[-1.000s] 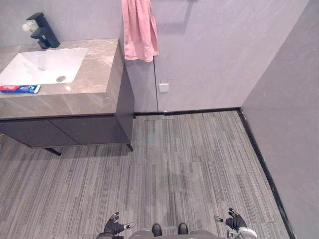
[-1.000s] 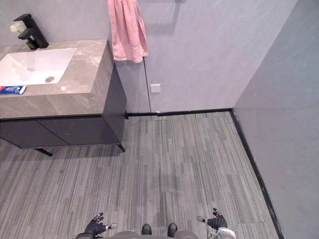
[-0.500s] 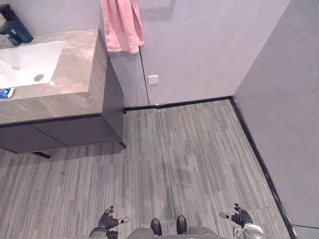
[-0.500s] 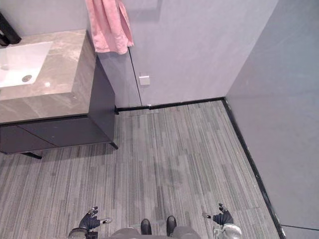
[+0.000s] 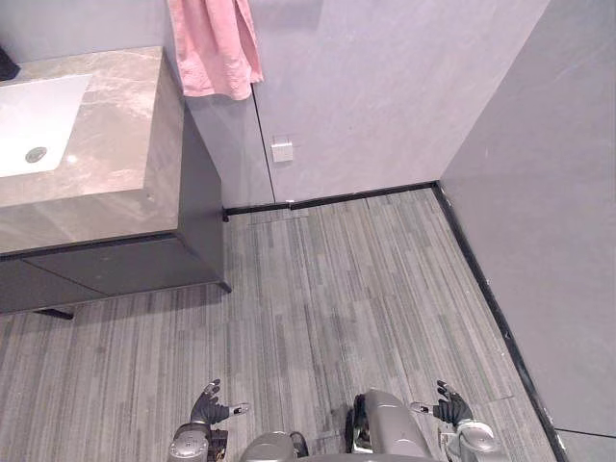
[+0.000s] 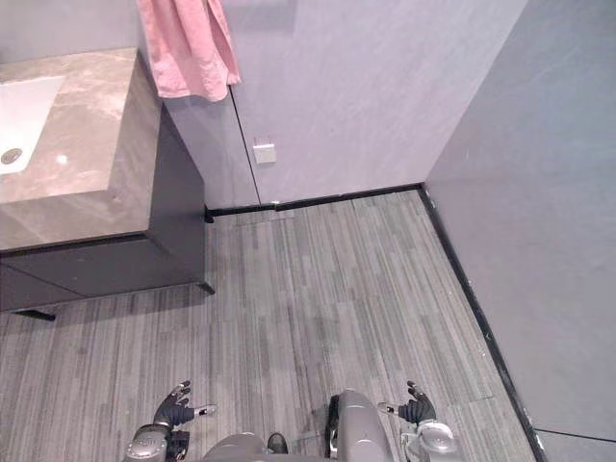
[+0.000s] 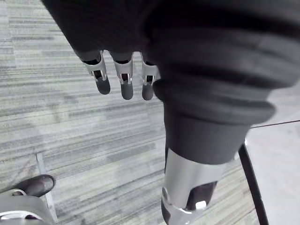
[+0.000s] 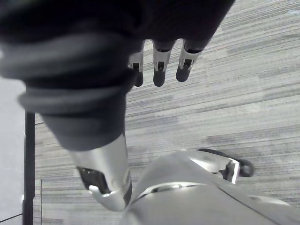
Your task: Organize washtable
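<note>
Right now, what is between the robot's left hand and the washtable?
Only bare grey striped floor lies between the left hand and the washtable. The left eye view shows that whole stretch.

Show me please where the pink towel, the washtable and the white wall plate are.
pink towel (image 5: 214, 48), left eye view, middle of the hanging cloth.
washtable (image 5: 120, 144), left eye view, bare part of its stone top.
white wall plate (image 5: 282, 151), left eye view, centre of the plate.
</note>
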